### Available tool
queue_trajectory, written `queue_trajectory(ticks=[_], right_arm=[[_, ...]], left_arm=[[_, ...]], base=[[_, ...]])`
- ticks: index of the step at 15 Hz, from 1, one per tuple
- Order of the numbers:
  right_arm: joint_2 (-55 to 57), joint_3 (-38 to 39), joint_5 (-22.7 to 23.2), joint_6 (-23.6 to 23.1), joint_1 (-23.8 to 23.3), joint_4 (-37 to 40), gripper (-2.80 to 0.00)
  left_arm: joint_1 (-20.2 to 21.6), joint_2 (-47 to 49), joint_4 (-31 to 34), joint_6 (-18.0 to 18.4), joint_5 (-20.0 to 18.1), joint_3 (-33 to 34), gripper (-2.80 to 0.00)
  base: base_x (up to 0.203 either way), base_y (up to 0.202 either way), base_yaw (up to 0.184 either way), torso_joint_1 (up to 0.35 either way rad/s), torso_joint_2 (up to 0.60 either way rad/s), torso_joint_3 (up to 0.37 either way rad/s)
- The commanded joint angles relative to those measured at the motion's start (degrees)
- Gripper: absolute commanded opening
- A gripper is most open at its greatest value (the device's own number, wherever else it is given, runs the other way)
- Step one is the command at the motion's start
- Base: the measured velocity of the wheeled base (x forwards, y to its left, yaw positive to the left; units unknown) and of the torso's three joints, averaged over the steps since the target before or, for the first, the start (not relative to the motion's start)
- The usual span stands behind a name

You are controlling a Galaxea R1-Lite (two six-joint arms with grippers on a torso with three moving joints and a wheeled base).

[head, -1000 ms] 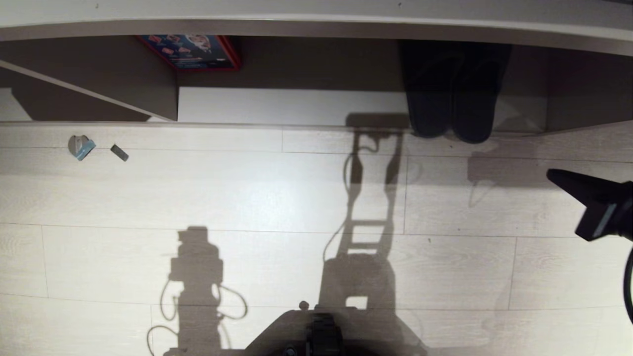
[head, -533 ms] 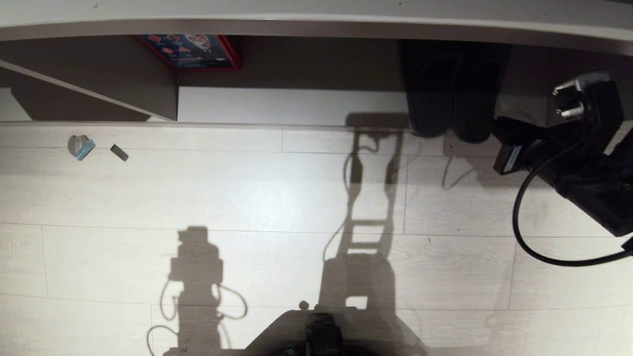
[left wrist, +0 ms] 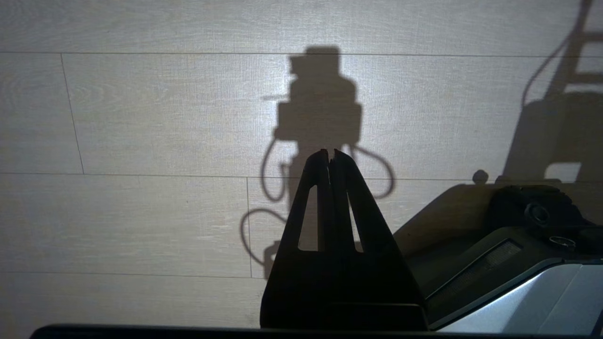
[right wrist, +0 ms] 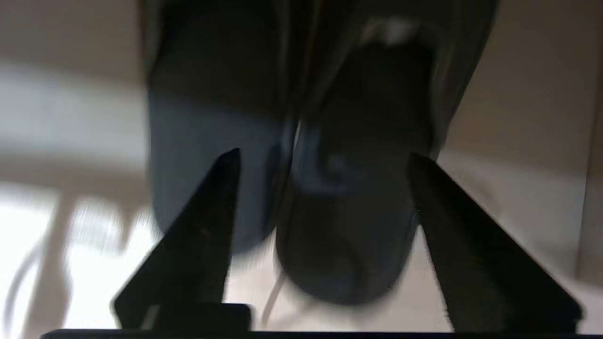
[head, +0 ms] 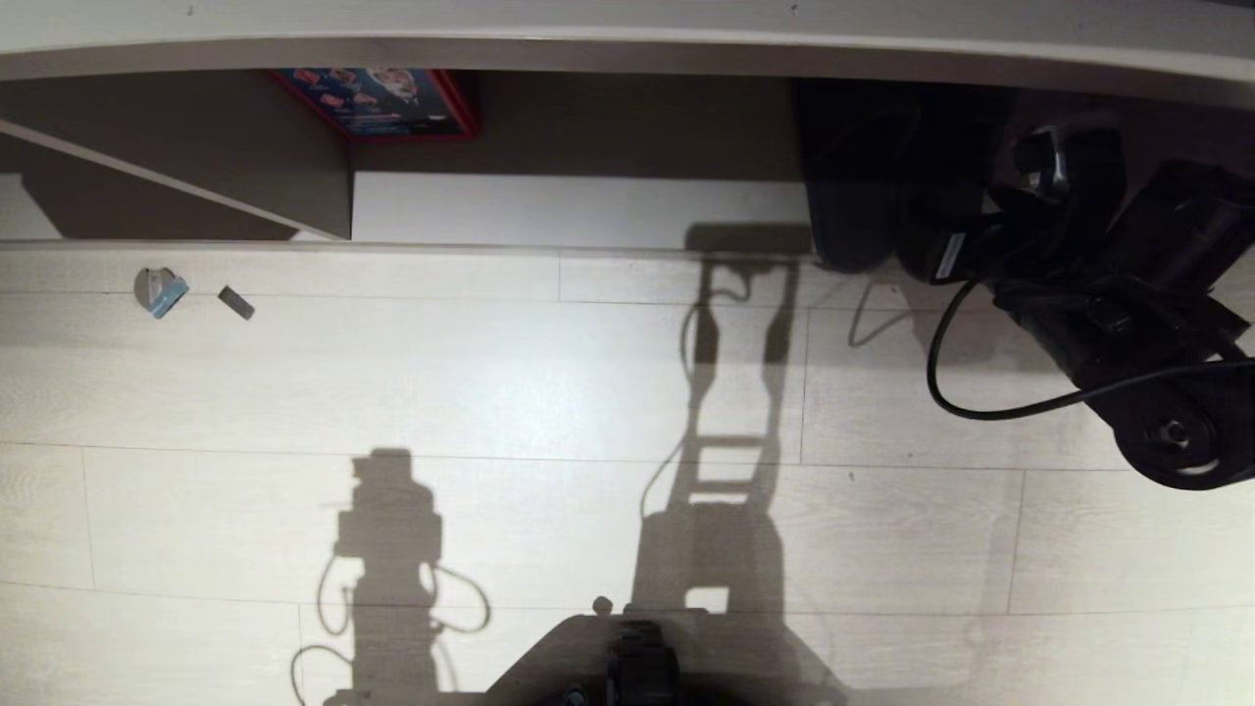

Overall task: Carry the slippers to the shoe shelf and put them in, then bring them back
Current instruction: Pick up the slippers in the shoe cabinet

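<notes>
The dark blue-grey slippers [head: 851, 211] lie side by side in the shoe shelf [head: 588, 211], heels poking out over the floor edge. My right gripper [head: 966, 245] has come in from the right and sits at the heel of the right-hand slipper. In the right wrist view the right gripper [right wrist: 324, 155] is open, its fingers straddling that slipper [right wrist: 348, 226], while the other slipper [right wrist: 202, 155] lies beside it; I see no contact. Over bare floor, the left gripper [left wrist: 330, 153] hangs shut and empty.
A red-edged box [head: 382, 98] sits deep in the shelf to the left, beside a slanted divider panel [head: 324, 196]. Two small scraps [head: 160, 291] [head: 236, 303] lie on the pale plank floor. A long pale top [head: 627, 39] overhangs the shelf. My base [head: 637, 657] is at the near edge.
The right arm has swung from the right edge forward and leftward to the slippers' heels, and its jaws have opened. The slippers and the left arm have not moved.
</notes>
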Motion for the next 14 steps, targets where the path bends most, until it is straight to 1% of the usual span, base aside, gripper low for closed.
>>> queue_trajectory(ticks=[1, 3, 5, 9, 14], right_arm=[[6.57, -4.87, -1.07, 0.19, 0.07, -5.74, 0.00], [9.61, -8.17, -2.35, 0.56, 0.09, -7.76, 0.00], [12.07, -11.80, -2.37, 1.68, 0.10, -10.09, 0.00], [16.43, -18.77, -2.19, 3.76, 0.39, -10.84, 0.00], [20.52, -26.90, -1.67, 4.08, 0.53, -10.27, 0.00]], left_arm=[[0.00, 0.05, -0.01, -0.01, 0.02, 0.00, -2.80], [0.00, 0.05, -0.01, -0.01, 0.02, 0.00, -2.80], [0.00, 0.05, -0.01, -0.01, 0.02, 0.00, -2.80], [0.00, 0.05, -0.01, -0.01, 0.02, 0.00, -2.80], [0.00, 0.05, -0.01, -0.01, 0.02, 0.00, -2.80]], base=[[0.000, 0.000, 0.000, 0.000, 0.00, 0.000], [0.000, 0.000, 0.000, 0.000, 0.00, 0.000], [0.000, 0.000, 0.000, 0.000, 0.00, 0.000], [0.000, 0.000, 0.000, 0.000, 0.00, 0.000], [0.000, 0.000, 0.000, 0.000, 0.00, 0.000]])
